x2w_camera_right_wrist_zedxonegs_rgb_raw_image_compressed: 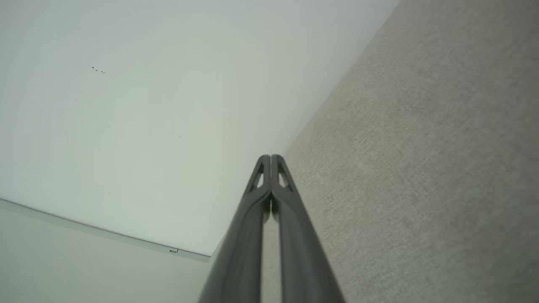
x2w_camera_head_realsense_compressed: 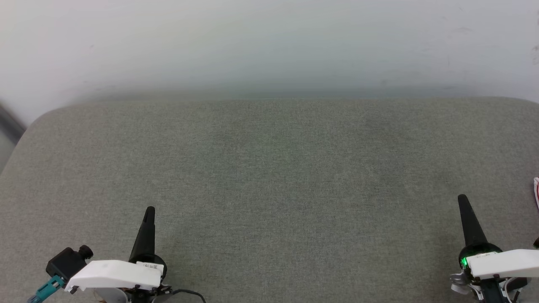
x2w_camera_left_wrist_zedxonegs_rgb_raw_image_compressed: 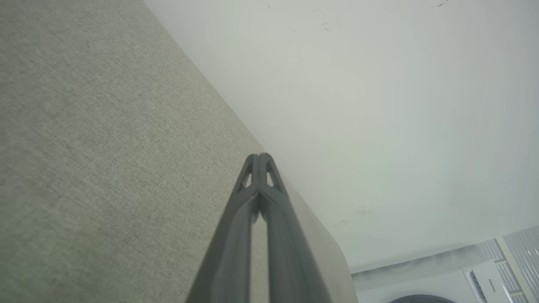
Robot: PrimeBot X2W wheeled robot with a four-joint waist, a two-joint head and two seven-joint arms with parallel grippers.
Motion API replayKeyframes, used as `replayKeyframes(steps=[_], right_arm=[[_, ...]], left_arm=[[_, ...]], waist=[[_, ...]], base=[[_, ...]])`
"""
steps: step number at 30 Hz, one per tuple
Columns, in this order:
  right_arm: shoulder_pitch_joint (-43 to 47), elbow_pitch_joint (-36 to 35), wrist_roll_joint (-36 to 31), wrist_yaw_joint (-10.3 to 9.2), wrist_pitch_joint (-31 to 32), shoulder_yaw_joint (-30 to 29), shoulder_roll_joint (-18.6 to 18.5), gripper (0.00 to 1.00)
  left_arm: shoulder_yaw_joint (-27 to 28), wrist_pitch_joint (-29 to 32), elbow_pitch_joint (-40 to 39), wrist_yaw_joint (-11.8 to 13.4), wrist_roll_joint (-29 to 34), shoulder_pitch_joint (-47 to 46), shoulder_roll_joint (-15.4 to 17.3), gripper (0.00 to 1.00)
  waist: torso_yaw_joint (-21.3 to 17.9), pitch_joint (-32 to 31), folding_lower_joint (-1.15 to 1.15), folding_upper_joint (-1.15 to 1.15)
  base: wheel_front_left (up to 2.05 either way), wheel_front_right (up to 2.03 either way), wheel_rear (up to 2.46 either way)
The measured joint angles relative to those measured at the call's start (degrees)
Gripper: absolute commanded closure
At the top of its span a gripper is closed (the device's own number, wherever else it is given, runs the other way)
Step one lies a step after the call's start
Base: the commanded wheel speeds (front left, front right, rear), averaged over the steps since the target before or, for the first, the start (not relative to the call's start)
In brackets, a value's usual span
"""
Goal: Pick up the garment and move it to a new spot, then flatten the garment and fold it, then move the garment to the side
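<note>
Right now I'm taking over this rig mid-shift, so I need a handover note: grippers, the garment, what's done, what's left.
Left gripper: shut, empty, over the grey cloth surface.
Right gripper: shut, empty.
Garment: a red-and-white sliver at the head view's right edge, apart from both grippers.
Done: cannot tell whether it is folded; most of it is out of frame.
Left: look at it first; if unfolded, pick up, flatten, fold, set aside.
</note>
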Motion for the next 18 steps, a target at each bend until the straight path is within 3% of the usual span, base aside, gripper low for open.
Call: replayKeyframes(steps=[18], right_arm=[[-1.35,1.55,9.13,0.0,2.6,-0.51,0.56,1.0]], left_arm=[[1.14,2.59,1.48,0.0,-10.63,-1.26,-0.01,1.0]], waist=[[-0.27,-0.64,0.0,0.0]], base=[[0.0,0.0,0.0]])
